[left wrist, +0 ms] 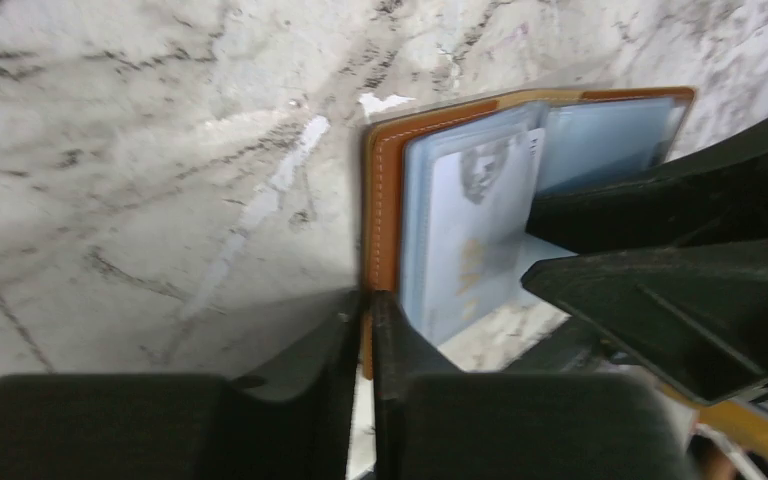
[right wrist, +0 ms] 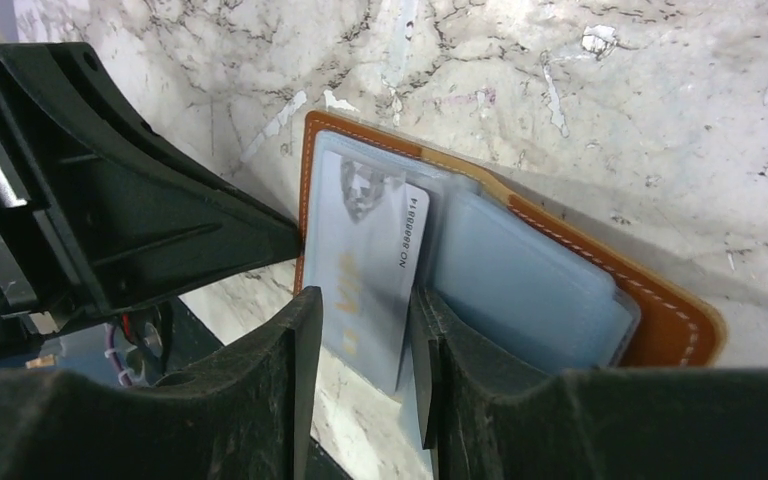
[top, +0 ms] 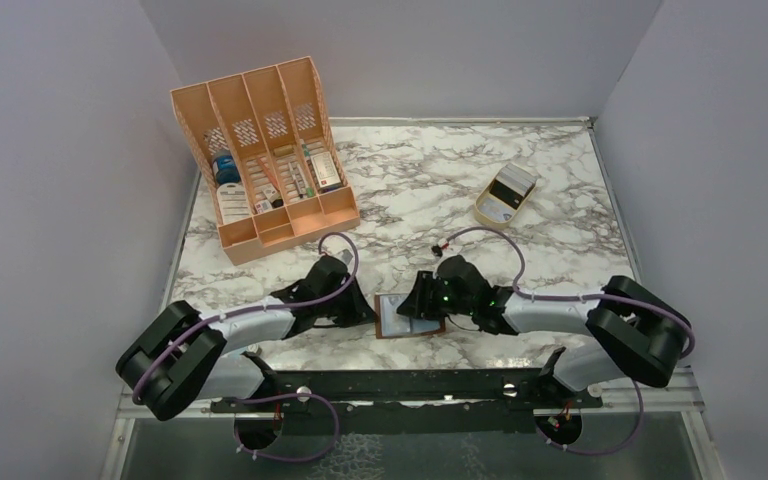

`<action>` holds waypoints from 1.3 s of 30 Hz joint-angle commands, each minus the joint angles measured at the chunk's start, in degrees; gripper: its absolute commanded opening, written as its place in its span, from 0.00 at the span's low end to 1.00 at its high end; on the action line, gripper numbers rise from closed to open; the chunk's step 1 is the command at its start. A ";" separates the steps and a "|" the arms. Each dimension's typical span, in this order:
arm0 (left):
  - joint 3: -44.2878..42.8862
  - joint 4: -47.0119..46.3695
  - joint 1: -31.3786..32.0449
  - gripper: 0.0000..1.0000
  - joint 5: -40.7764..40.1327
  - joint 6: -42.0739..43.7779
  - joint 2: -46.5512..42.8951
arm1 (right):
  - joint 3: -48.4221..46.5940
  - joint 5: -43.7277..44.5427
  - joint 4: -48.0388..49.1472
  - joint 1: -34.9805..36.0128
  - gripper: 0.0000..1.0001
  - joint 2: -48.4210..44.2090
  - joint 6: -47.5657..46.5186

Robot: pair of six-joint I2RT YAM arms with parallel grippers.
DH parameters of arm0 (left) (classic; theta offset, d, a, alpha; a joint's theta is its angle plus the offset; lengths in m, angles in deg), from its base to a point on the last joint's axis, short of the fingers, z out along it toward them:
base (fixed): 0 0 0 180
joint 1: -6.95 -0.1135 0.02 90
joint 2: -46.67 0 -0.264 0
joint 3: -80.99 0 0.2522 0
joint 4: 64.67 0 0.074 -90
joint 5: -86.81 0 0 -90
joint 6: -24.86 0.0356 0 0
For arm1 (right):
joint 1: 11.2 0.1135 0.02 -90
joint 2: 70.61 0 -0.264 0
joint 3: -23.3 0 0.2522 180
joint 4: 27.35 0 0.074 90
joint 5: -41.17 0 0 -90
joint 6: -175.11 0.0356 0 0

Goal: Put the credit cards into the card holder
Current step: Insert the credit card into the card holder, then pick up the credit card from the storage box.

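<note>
The brown leather card holder [top: 408, 318] lies open near the table's front edge, with its bluish plastic sleeves showing. My left gripper [left wrist: 368, 315] is shut on the edge of its brown cover [left wrist: 382, 190]. My right gripper [right wrist: 365, 325] is open over the sleeves [right wrist: 520, 280]. A pale credit card [right wrist: 365, 250] lies between its fingers, partly inside a sleeve with its near end sticking out. The same card shows in the left wrist view [left wrist: 475, 235]. The other credit cards [top: 511, 186] stand in a small tan stand at the back right.
The tan wooden stand [top: 488, 210] sits at the back right. A big orange slotted organiser [top: 260, 160] with small boxes and bottles stands at the back left. Both arms meet over the card holder, close to the front edge and the black base rail [top: 410, 385].
</note>
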 commanded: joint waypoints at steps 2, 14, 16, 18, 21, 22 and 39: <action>-4.91 8.24 0.40 0.31 -5.50 3.83 -4.22 | -5.47 6.44 -10.84 1.12 0.43 -5.44 -6.72; -13.42 18.88 0.42 0.98 -8.66 11.23 -11.51 | -21.57 30.27 -29.95 -0.43 0.61 -7.28 -26.26; -13.75 19.57 0.40 0.99 -8.38 12.28 -12.58 | -23.36 32.47 -27.91 -2.02 0.62 -6.67 -33.07; -13.87 19.31 0.40 0.99 -8.55 13.08 -13.42 | -26.45 33.55 -28.33 -5.68 0.62 -4.79 -37.09; -15.56 20.05 0.40 0.99 -8.77 15.55 -13.14 | -32.57 33.67 -29.77 -10.89 0.61 -1.00 -43.39; -16.19 20.82 0.45 0.99 -8.91 16.61 -12.89 | -33.72 34.30 -29.19 -11.80 0.61 0.30 -46.50; -21.20 22.89 0.40 0.99 4.05 24.54 -13.32 | -46.80 38.71 -29.35 -27.74 0.63 22.19 -74.02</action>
